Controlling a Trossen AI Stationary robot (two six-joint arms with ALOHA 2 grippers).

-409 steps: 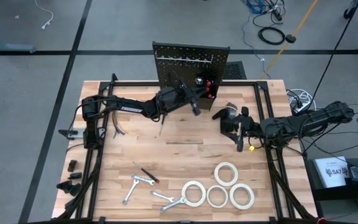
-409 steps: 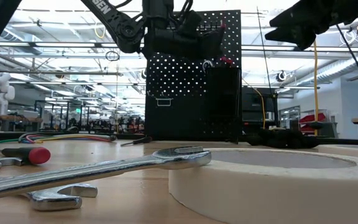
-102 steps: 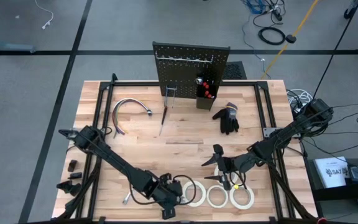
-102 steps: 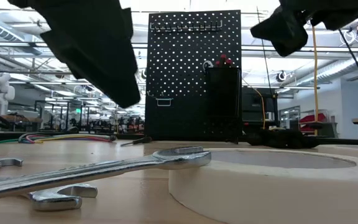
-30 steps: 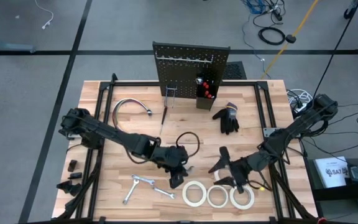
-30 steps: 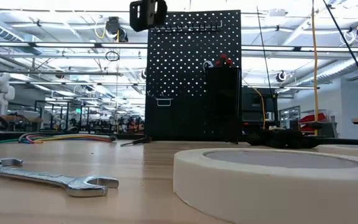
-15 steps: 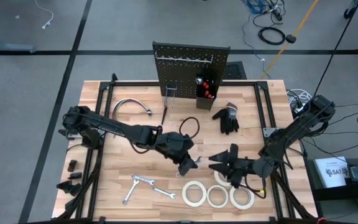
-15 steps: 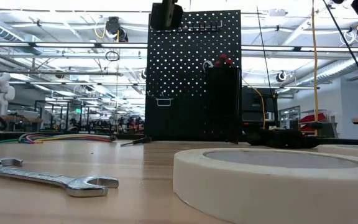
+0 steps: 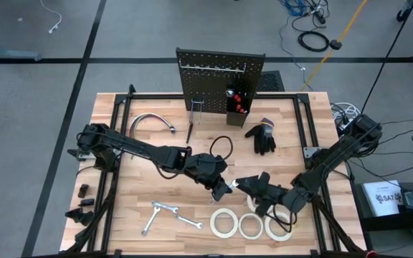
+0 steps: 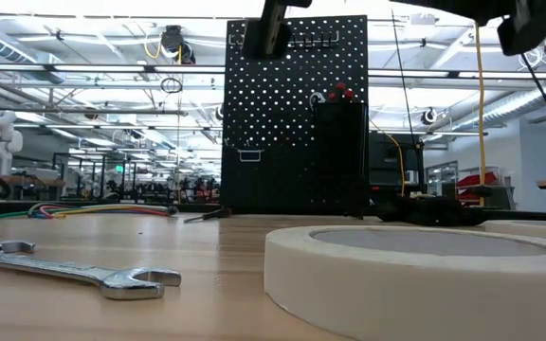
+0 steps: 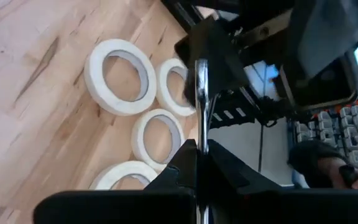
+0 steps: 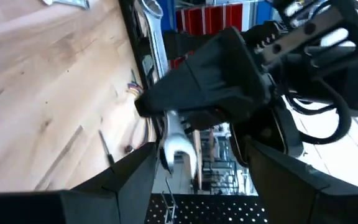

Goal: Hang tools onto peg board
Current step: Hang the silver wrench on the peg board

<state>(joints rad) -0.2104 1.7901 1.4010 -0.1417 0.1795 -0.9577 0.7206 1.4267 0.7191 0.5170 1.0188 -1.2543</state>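
Lifted from the table, the wrench sits clamped in the left hand, meeting the wide-spread right hand.

- Peg board stands at the table's back edge.
- Glove lies before it, to the right.
- Tape rolls sit front right, wrenches left of them.

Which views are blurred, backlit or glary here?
Low view: near tape roll soft, peg board a dark shape against bright ceiling lights. Left wrist view: wrench catches glare, background blurred. Right wrist view: left gripper close and soft. High view: evenly lit.
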